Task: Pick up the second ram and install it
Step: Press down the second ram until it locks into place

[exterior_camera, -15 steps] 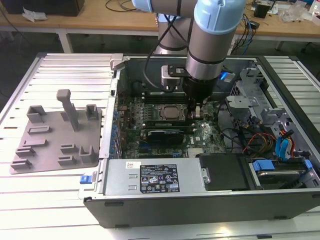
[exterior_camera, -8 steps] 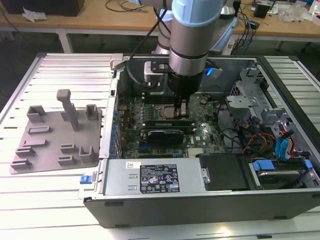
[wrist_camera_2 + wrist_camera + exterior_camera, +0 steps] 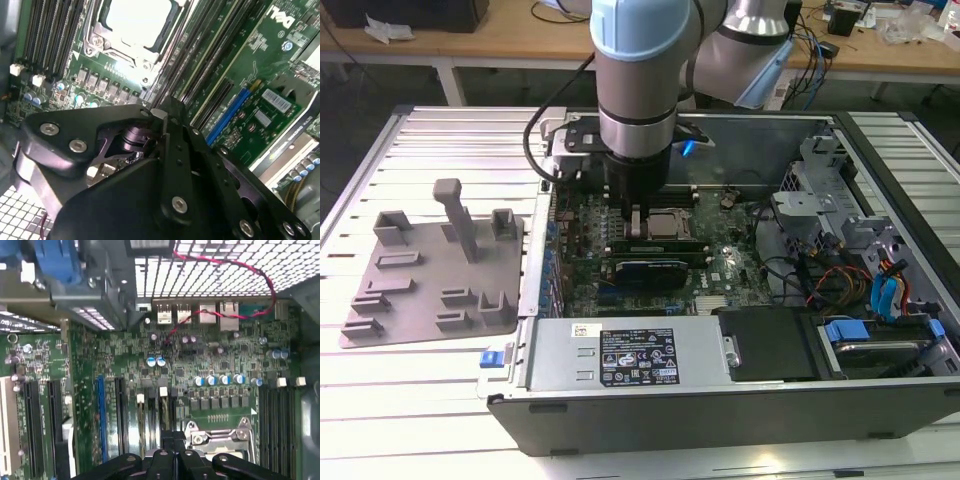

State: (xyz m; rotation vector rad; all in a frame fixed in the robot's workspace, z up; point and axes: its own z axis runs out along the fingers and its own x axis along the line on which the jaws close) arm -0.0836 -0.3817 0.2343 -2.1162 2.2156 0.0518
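Note:
My gripper point(image 3: 636, 228) reaches down into the open computer case point(image 3: 880, 170), over the memory slots beside the silver processor point(image 3: 667, 226). In both wrist views the black fingers point(image 3: 176, 150) stand close together, gripper point(image 3: 167, 446) right over a slot. The second ram point(image 3: 162, 415) shows as a thin edge-on strip in that slot, running from the white latch point(image 3: 162, 391) down under the fingertips, and most of its length is hidden by the gripper. The gripper point(image 3: 161, 116) is shut on nothing. Whether the stick sits fully down in the slot cannot be told.
A grey slotted fixture plate point(image 3: 430, 270) lies on the table at the exterior view's left. Inside the case are the power supply point(image 3: 620, 355), a black graphics card point(image 3: 645, 270), drive cages and cables point(image 3: 880, 290). More memory slots point(image 3: 275, 425) flank the socket. A red wire point(image 3: 220, 270) crosses the rear grille.

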